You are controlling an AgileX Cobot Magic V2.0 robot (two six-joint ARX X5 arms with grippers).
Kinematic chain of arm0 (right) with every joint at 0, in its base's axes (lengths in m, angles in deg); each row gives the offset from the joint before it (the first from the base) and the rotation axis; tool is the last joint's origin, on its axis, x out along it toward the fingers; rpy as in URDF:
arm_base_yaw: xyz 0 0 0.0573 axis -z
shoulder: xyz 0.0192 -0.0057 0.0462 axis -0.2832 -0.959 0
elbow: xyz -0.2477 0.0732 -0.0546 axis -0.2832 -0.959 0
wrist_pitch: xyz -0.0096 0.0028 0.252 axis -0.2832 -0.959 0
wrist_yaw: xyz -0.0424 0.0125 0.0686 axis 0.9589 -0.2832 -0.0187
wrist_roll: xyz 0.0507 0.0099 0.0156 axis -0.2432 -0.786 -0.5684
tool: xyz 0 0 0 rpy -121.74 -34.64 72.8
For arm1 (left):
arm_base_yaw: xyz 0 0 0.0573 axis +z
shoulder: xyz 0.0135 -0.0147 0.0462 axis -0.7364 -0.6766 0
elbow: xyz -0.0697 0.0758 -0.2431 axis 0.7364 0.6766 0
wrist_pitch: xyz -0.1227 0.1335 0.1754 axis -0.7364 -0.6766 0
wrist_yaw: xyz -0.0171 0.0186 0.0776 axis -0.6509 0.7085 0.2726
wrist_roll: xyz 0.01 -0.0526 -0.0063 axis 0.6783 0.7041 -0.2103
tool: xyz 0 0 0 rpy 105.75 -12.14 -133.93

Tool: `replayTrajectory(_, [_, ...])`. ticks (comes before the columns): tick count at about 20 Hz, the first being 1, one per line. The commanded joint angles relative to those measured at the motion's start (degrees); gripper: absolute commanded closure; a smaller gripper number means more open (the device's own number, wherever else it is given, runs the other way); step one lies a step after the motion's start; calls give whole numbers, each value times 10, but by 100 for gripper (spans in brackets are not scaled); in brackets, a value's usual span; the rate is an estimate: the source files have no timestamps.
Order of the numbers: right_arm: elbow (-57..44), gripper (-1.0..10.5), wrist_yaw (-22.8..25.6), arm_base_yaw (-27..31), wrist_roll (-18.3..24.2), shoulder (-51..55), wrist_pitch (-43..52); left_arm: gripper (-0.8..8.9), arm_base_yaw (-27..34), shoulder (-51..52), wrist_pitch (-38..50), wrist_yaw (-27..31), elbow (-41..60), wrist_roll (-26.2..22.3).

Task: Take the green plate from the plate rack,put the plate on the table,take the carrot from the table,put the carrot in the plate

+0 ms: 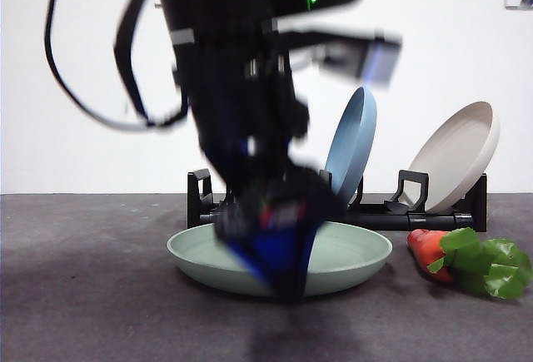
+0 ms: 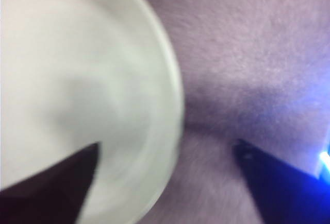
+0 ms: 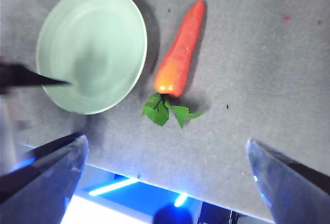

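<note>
Plate: we see the pale sage-green round shallow plate (image 1: 350,254) lying flat on the dark grey matte table (image 1: 83,295), in front of the long low black plate rack (image 1: 433,212).
Left gripper: the left gripper (image 2: 165,154) is low at the plate's rim, jaws spread wide and holding nothing, one jaw over the plate, the other over bare table.
Carrot: the stubby orange-red toy carrot (image 3: 178,54) lies just beside the plate, apart from it.
Right gripper: the right gripper (image 3: 165,154) hangs wide open and empty above the carrot, which makes it the nearer arm.
Axis: the carrot's length points away between those jaws, leaves nearest them.
Writing: we read none.
</note>
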Motion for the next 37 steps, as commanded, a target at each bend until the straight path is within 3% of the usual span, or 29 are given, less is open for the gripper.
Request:
replayTrajectory(1, [1, 323, 5, -17, -16, -43, 25, 342, 2, 58, -36, 3, -35, 42])
replayTrajectory(7, [1, 325, 104, -95, -58, -190, 100, 343, 19, 214, -127, 4, -156, 125])
replayTrajectory(13, [1, 387, 137, -155, -96, -302, 160, 343, 45, 309, -190, 4, -264, 136])
replayTrajectory(18, [1, 435, 182, -186, -122, -361, 186, 343, 48, 343, -204, 4, -278, 138])
replayTrajectory(26, [1, 937, 190, -188, -125, -403, 200, 343, 48, 344, -222, 5, -278, 140])
replayTrajectory(30, [1, 963, 190, -189, -110, -388, 192, 343, 48, 344, -224, 24, -278, 139])
replayTrajectory(35, [1, 963, 186, -215, -127, -278, 204, 343, 48, 344, -226, 33, -278, 139])
replayTrajectory(37, [1, 964, 145, -246, -137, -253, 235, 343, 48, 344, -222, 33, -278, 139])
